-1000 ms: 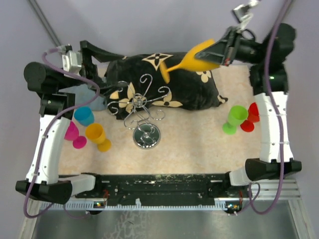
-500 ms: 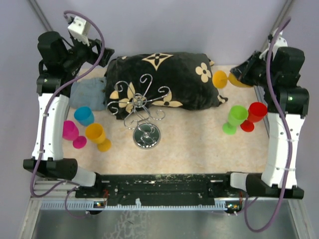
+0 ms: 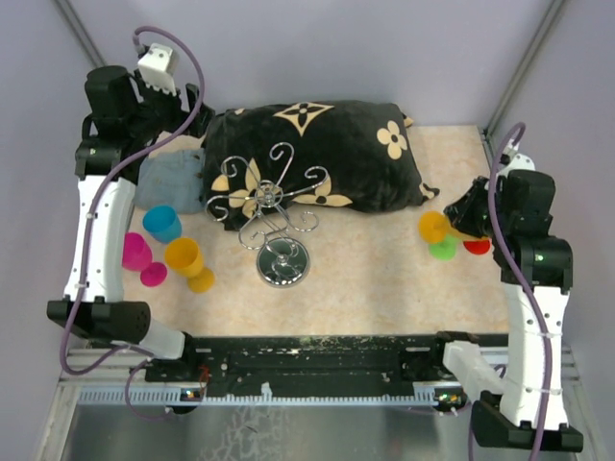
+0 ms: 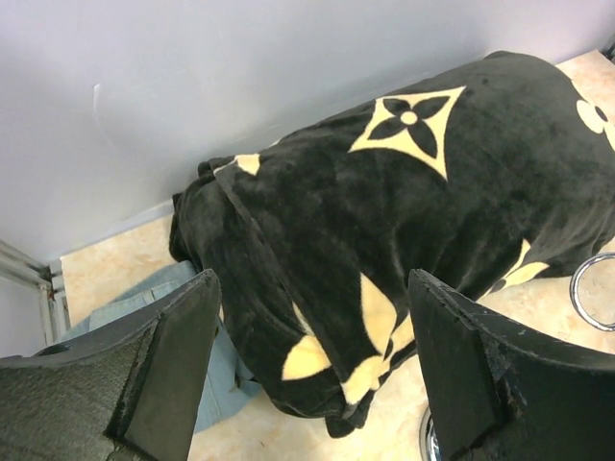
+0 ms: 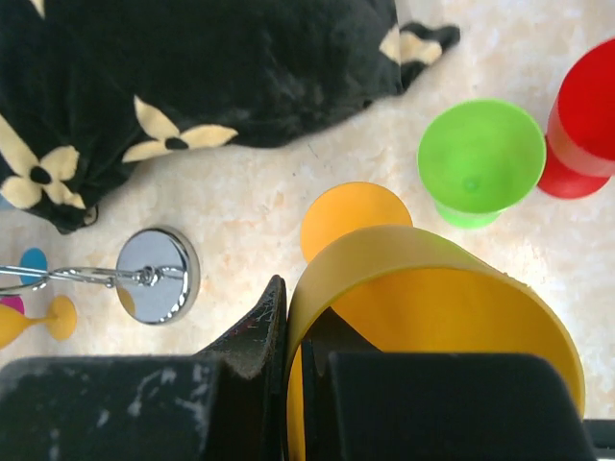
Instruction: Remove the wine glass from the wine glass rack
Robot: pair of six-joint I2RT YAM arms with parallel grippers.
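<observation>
Top external, right pincer (image 3: 460, 217) gripping wine glass (image 3: 433, 227) — lowered, apparently beside green cup (image 3: 443, 250), left pincer (image 4: 312, 317) agape, empty

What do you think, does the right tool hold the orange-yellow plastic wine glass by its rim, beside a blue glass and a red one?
Not blue: the right wrist view shows the right tool holding the orange-yellow plastic wine glass by its rim, beside a green plastic glass and a red plastic glass.
</observation>
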